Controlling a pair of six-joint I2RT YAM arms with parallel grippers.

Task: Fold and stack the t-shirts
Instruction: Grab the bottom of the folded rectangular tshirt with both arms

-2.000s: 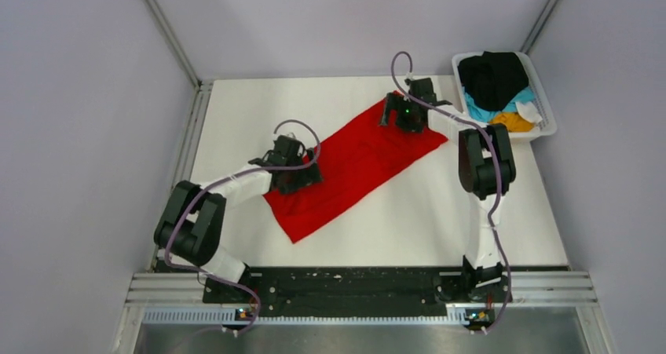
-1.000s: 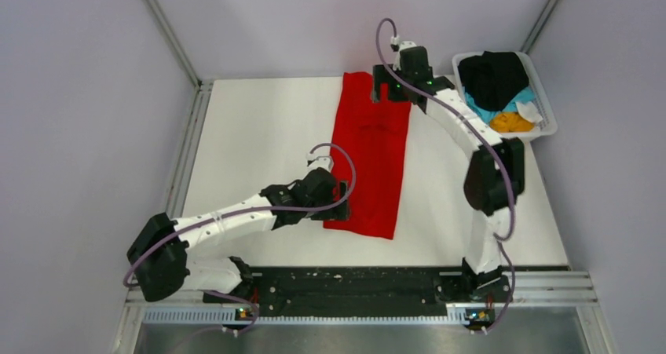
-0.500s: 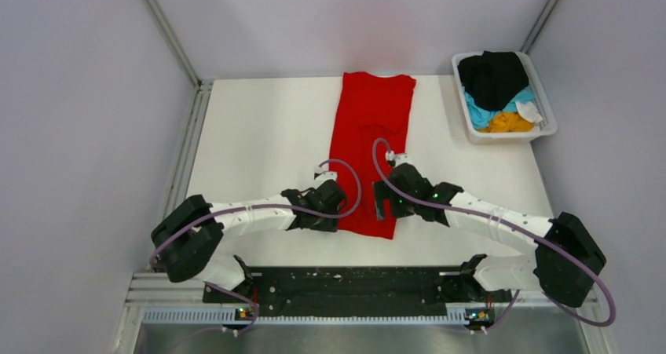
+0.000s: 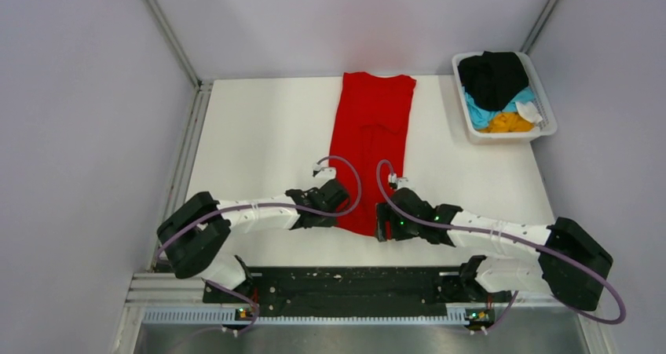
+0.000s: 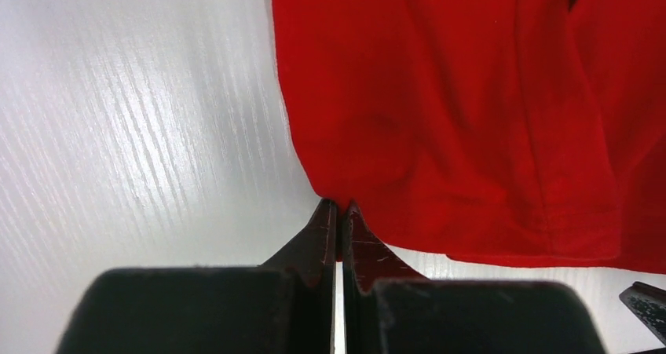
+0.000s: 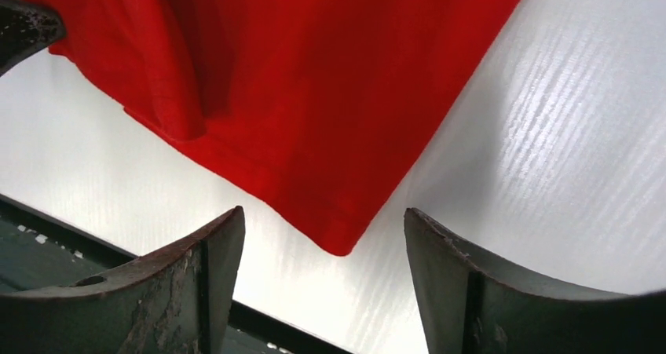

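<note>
A bright red t-shirt (image 4: 369,150) lies folded into a long strip down the middle of the table, its far end at the back edge. My left gripper (image 4: 339,205) is shut on the strip's near left corner; in the left wrist view the fingertips (image 5: 339,206) pinch the red cloth (image 5: 471,111). My right gripper (image 4: 385,222) is at the near right corner. It stands open (image 6: 322,217), and the red corner (image 6: 338,240) lies between the fingers without touching them. Black (image 4: 493,75), light blue (image 4: 477,111) and orange-yellow (image 4: 510,122) t-shirts are piled in the basket.
The white plastic basket (image 4: 542,131) sits at the back right corner of the table. Grey walls close in the table on the left, back and right. The black base rail (image 4: 338,279) runs along the near edge, on the near side of both grippers.
The shirt went from slanted to lengthwise. My right arm swung from its far end to the near right corner. My left gripper closed on the near left corner; the right jaws narrowed slightly.
</note>
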